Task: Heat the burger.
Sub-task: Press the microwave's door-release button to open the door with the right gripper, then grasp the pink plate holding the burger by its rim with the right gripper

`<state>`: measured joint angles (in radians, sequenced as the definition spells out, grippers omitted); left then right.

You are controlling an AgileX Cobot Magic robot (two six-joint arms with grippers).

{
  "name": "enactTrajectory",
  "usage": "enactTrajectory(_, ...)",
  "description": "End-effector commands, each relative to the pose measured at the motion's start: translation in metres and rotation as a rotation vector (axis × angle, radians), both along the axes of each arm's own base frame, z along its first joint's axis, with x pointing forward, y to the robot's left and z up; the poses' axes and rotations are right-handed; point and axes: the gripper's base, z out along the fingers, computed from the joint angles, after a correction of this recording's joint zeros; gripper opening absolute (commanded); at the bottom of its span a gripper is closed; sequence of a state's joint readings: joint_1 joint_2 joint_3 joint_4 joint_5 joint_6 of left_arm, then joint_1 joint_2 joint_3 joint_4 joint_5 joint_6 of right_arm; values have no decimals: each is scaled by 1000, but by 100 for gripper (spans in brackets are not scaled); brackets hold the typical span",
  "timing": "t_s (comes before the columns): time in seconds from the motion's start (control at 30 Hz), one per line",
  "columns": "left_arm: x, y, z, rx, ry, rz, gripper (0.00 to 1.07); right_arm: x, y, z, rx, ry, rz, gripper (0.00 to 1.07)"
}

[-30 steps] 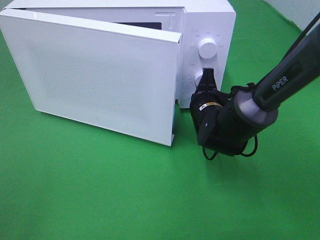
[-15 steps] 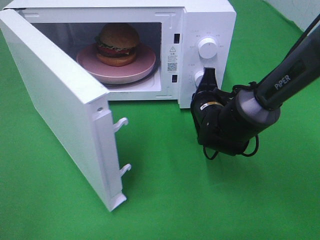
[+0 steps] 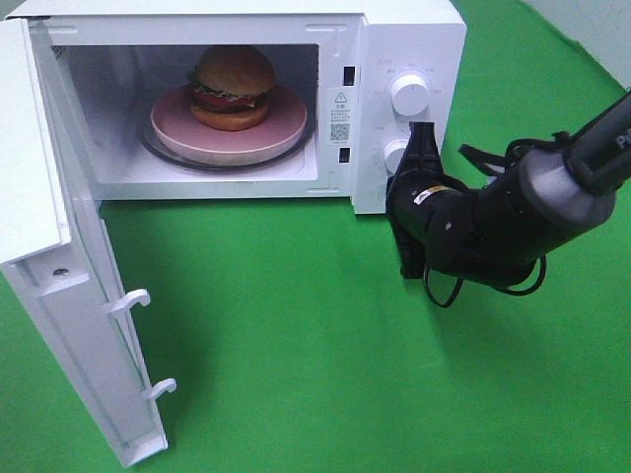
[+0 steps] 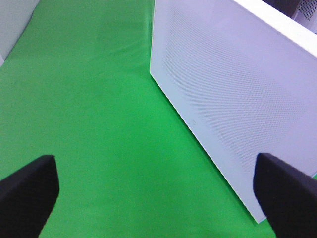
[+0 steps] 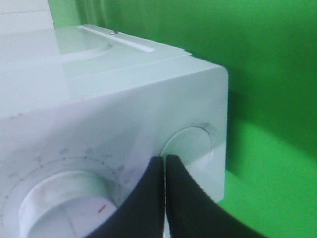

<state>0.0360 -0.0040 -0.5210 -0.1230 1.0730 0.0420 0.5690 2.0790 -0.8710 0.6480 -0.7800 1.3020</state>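
Note:
The burger [image 3: 233, 87] has orange-brown buns, green lettuce and a red layer. It sits on a round pink plate [image 3: 173, 133] inside the white microwave [image 3: 409, 30]. The microwave door [image 3: 30, 168] stands wide open to the left. My right gripper [image 3: 425, 136] is shut and empty, its tips right by the lower knob [image 3: 395, 155] on the control panel. In the right wrist view the shut fingers [image 5: 165, 161] point at the panel between a dial [image 5: 59, 198] and a round button [image 5: 190, 146]. My left gripper [image 4: 153, 163] is open and empty, facing the door's outer face [image 4: 233, 84].
A green cloth [image 3: 315, 345] covers the table. The open door sticks out toward the front left, with two hook latches [image 3: 128, 301] on its edge. The upper knob [image 3: 409, 94] sits above the right gripper. The left arm does not show in the exterior high view.
The door has swung from almost closed to wide open, uncovering the burger and the plate. My right gripper has stayed by the lower knob, still shut.

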Motion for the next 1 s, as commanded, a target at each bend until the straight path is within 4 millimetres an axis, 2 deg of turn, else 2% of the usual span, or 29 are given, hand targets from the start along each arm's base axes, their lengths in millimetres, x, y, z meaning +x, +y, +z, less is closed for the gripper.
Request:
enactTrajectory(0.03,0,0,0,-7,-12,-2,100,-6,0,5,-31,49,60,0)
enactTrajectory(0.17,0,0,0,-7,-12,-2,100,-16,0,3,-112,121,166,0)
enactTrajectory(0.23,0,0,0,-7,-12,-2,100,-23,2,7,-182,165,269,0)
enactTrajectory(0.33,0,0,0,-7,-12,-2,100,-28,2,12,-213,182,319,0)
enactTrajectory(0.5,0,0,0,-7,-12,-2,100,-35,4,28,-302,186,457,0)
enactTrajectory(0.53,0,0,0,-7,-12,-2,100,-38,5,37,-359,163,526,0)
enactTrajectory(0.67,0,0,0,-7,-12,-2,100,-45,5,51,-472,147,666,0)
enactTrajectory(0.73,0,0,0,-7,-12,-2,100,-46,5,54,-491,148,691,0)
enactTrajectory(0.77,0,0,0,-7,-12,-2,100,-52,4,62,-554,145,776,0)
enactTrajectory(0.87,0,0,0,-7,-12,-2,100,-54,4,64,-578,141,806,0)
enactTrajectory(1.0,0,0,0,-7,-12,-2,100,-64,4,78,-694,129,981,0)
